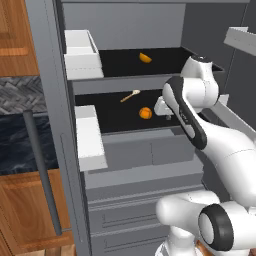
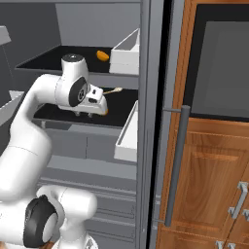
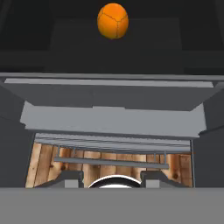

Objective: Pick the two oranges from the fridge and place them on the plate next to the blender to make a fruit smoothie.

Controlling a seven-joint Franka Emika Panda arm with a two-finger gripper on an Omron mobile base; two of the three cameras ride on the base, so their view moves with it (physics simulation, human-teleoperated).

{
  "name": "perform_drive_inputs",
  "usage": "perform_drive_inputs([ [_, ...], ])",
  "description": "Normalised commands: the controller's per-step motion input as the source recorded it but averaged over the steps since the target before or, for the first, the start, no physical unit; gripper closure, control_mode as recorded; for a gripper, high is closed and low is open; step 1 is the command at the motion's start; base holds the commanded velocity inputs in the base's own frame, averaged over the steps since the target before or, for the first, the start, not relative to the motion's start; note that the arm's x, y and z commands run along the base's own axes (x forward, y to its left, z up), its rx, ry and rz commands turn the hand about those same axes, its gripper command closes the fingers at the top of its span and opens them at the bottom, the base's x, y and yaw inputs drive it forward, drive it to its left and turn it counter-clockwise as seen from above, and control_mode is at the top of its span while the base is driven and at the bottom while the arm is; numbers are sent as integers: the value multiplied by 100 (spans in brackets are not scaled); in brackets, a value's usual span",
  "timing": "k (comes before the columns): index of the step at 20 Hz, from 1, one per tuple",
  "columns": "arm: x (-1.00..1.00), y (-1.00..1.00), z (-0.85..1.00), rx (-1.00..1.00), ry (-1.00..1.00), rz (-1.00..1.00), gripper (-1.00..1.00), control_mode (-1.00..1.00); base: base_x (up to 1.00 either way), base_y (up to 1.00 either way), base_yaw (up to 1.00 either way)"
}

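Observation:
The fridge (image 1: 125, 165) stands open. One of the two oranges (image 1: 145, 57) (image 2: 102, 55) lies on its upper black shelf. The other orange (image 1: 145, 113) (image 3: 113, 20) rests on the lower shelf, half hidden behind my hand in the right base view (image 2: 105, 112). My gripper (image 1: 168, 117) (image 2: 86, 115) (image 3: 113, 179) hangs over the front of that lower shelf, just right of this orange and apart from it, pointing down. It is open, with nothing between its fingers. The plate and the blender are out of view.
A thin wooden spoon (image 1: 130, 95) (image 2: 113, 90) lies at the back of the lower shelf. White door bins (image 1: 82, 52) (image 2: 127, 133) jut out on both open doors, each with a long dark handle (image 1: 42, 175) (image 2: 176, 165). A black-fronted microwave (image 2: 223, 63) sits in wood cabinets.

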Motion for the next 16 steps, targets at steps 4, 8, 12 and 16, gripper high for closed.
perform_drive_inputs([
  [4, -15, 10, 0, 0, -7, 0, -100, -100, 0, 0, 0],
  [8, -72, 0, 13, 0, -39, 0, -100, -100, 0, 0, 0],
  [12, -79, 1, 45, 0, -49, -4, -100, -100, 0, 0, 0],
  [16, -62, 5, 87, 0, -50, -4, -100, -100, 0, 0, 0],
])
